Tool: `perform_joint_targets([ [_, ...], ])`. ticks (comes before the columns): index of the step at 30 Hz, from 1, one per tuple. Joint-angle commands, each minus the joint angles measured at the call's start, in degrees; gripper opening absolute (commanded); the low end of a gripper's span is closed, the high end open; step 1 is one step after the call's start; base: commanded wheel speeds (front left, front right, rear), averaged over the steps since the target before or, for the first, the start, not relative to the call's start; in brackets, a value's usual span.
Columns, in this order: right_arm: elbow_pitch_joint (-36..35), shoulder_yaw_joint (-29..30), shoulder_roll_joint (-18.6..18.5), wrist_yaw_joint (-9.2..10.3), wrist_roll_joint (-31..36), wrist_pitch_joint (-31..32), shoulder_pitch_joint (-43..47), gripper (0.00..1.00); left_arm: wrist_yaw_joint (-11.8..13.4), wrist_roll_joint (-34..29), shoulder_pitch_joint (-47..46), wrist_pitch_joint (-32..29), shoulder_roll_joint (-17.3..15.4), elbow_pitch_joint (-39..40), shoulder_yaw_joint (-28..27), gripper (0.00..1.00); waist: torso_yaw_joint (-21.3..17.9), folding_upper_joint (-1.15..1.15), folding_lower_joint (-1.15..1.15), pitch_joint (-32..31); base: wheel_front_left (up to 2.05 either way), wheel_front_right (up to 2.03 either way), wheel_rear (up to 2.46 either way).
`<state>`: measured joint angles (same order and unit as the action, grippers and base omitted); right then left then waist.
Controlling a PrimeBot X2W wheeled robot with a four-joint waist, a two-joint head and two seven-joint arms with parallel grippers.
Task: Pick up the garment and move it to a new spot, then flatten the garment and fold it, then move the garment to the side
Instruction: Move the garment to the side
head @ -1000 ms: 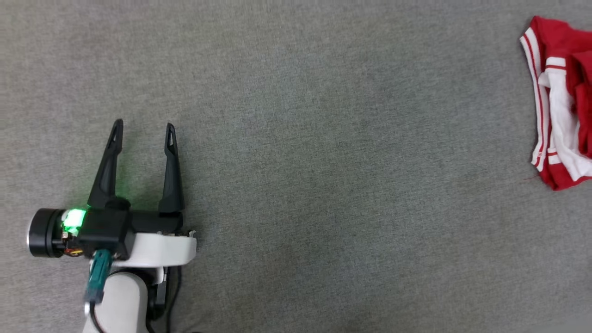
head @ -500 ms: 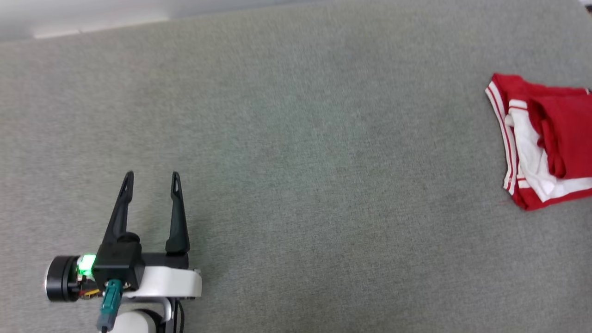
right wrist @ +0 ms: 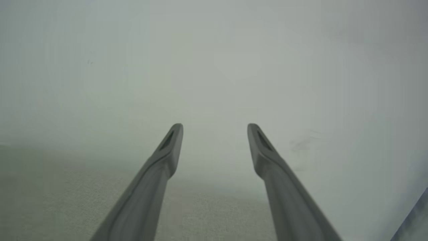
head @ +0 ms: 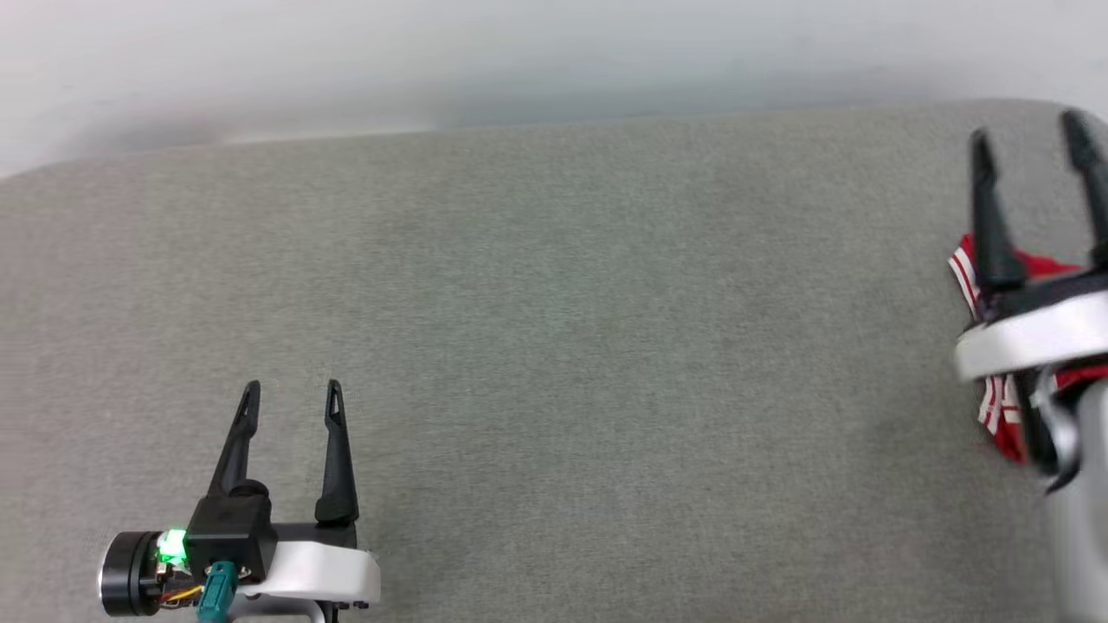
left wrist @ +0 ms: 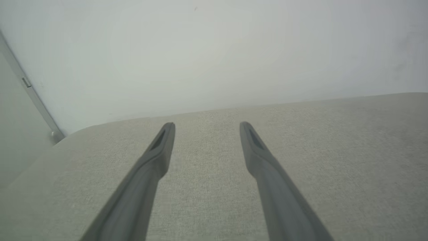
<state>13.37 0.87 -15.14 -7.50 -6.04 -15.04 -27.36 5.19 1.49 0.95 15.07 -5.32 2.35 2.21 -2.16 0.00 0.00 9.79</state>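
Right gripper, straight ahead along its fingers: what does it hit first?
Nothing close: the open right gripper points over the grey fabric surface toward the pale wall, probably first; depth is unclear.

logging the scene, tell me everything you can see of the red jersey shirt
The red jersey shirt lies on the grey fabric surface at the far right edge of the head view. Soft red cloth and white-and-red striped trim show along its left side. The rest is hidden behind the right gripper and its pale wrist, whose open fingers point past it. The arm does not touch the shirt.
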Motion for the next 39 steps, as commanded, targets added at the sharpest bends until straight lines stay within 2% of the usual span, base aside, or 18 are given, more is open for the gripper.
perform_joint_targets([
  [1,-1.2,-0.6,1.0,0.02,0.8,-0.1,2.4,1.0,-0.2,0.1,0.6,0.1,0.1,-0.2,0.0,1.0,1.1,0.0,0.0,-0.9,0.0,0.0,0.0],
  [10,-4.3,-1.4,7.0,0.03,-0.1,-0.1,12.5,1.0,-1.4,0.0,1.1,0.1,0.8,-2.0,0.6,1.0,3.6,0.0,0.0,-3.2,0.0,0.0,0.0],
  [17,-4.9,-0.3,9.3,0.03,-0.4,-0.1,18.0,1.0,-1.7,0.1,1.7,0.1,1.2,-2.9,0.5,1.0,4.4,0.0,0.0,-5.3,0.0,0.0,0.0],
  [29,-7.8,1.0,11.8,0.02,0.3,-0.1,28.8,1.0,-3.0,0.3,4.0,0.1,1.4,-4.9,0.2,1.0,5.6,0.0,0.0,-9.1,0.0,0.0,0.0],
  [39,-9.1,1.5,12.4,0.02,-0.6,-0.1,32.8,1.0,-3.6,-0.2,5.0,0.1,1.6,-5.9,0.2,1.0,6.2,0.0,0.0,-10.3,0.0,0.0,0.0],
])
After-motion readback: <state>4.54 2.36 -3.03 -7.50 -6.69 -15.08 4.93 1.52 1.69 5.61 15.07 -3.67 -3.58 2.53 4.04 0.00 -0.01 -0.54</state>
